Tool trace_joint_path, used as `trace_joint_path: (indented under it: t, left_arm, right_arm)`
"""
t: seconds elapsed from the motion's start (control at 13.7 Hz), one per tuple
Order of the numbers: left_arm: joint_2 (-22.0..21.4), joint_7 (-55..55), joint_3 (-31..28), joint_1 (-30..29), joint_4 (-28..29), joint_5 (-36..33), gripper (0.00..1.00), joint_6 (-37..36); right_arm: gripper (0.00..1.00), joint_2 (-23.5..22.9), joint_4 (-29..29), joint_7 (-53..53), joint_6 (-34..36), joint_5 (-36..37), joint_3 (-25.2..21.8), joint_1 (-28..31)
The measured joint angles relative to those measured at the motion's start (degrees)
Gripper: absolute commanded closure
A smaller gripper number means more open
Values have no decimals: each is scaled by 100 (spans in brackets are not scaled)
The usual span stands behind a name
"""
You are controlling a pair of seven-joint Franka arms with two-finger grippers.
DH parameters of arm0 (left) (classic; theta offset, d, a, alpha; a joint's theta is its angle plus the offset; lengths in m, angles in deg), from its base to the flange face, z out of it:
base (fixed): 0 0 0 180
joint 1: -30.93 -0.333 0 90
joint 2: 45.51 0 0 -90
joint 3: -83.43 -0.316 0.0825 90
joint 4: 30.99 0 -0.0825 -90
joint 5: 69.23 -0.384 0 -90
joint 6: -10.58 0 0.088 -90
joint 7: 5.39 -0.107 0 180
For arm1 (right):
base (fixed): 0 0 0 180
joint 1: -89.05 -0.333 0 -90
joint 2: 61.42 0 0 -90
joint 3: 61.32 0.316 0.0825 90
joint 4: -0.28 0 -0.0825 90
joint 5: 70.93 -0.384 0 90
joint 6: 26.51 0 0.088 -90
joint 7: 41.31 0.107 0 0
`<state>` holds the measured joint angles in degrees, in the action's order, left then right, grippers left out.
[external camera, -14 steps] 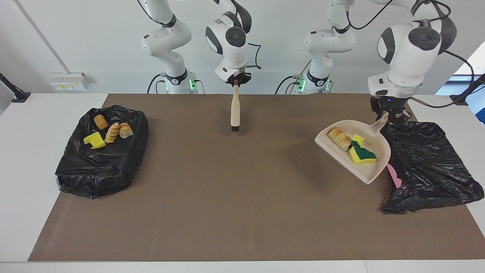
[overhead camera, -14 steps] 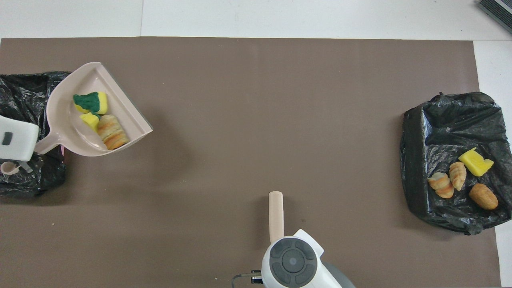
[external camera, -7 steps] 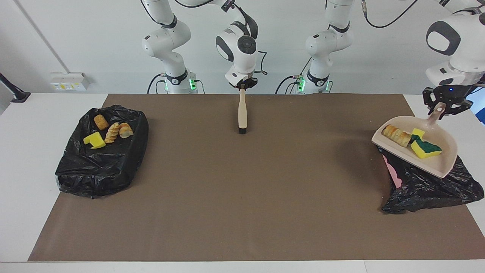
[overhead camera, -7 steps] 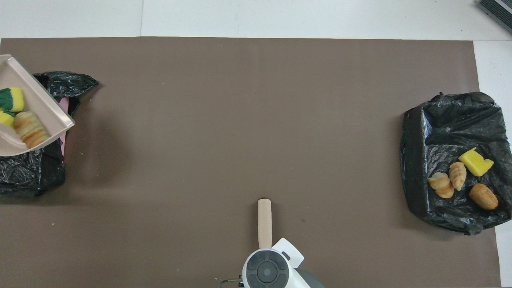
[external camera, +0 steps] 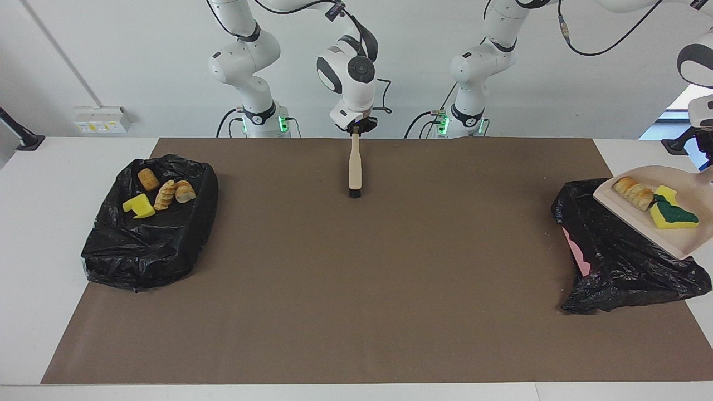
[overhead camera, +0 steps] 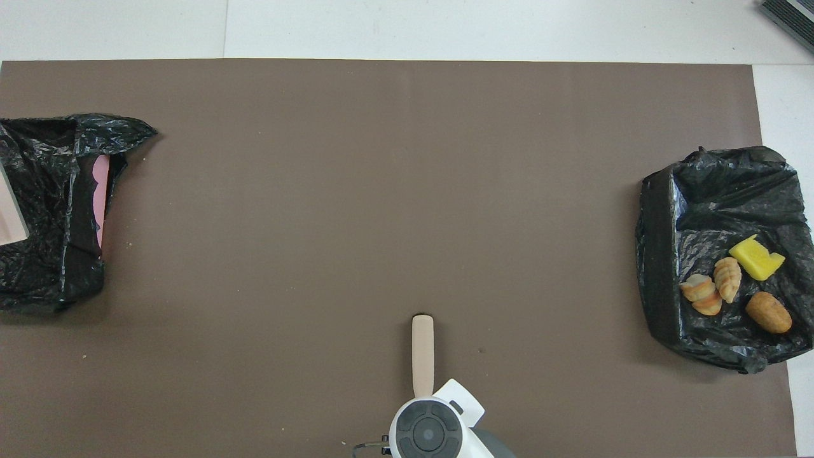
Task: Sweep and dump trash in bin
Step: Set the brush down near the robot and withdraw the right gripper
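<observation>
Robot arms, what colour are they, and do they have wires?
Both arms are glossy white with rounded joints and dark grey round caps. Black cables loop along them. Green lights glow at the bases. The right gripper is black.

We have carried the dustpan (external camera: 663,220) and its trash (external camera: 671,214) sideways, over the black bag (external camera: 618,262).

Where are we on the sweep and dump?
Sweeping looks done: no scraps on the brown mat. The dustpan holds a bread chunk and sponge pieces over the bin. Tipping remains. Right gripper holds the brush.
</observation>
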<state>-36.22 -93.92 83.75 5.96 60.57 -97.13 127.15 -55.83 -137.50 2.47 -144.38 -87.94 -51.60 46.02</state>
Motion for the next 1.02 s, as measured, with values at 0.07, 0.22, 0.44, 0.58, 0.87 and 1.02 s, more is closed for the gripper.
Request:
trace_joint_path:
  t: [0.07, 0.22, 0.44, 0.58, 0.87, 1.02]
  left_arm:
    - [68, -28, 1, 0, -53, -359, 100, 148]
    - [121, -57, 8, 0, -69, -979, 100, 256]
    - [206, -77, 59, 67, -68, -1868, 100, 292]
    - [225, -87, 82, 129, -66, -2205, 100, 290]
    - [216, -160, 81, 141, -23, -2735, 100, 267]
    - [187, -175, 85, 169, 57, -2924, 100, 266]
  right_arm:
    - [15, -5, -6, 0, -6, 7, 0, -12]
    - [0, -8, -3, -10, -14, 43, 0, -15]
    - [0, -13, 172, -121, -35, 162, -8, 63]
    - [0, -13, 405, -156, -35, 331, -28, 282]
    - [0, -9, 984, -226, -34, 761, -50, 1023]
    - [0, -9, 1257, -301, 58, 954, -58, 1365]
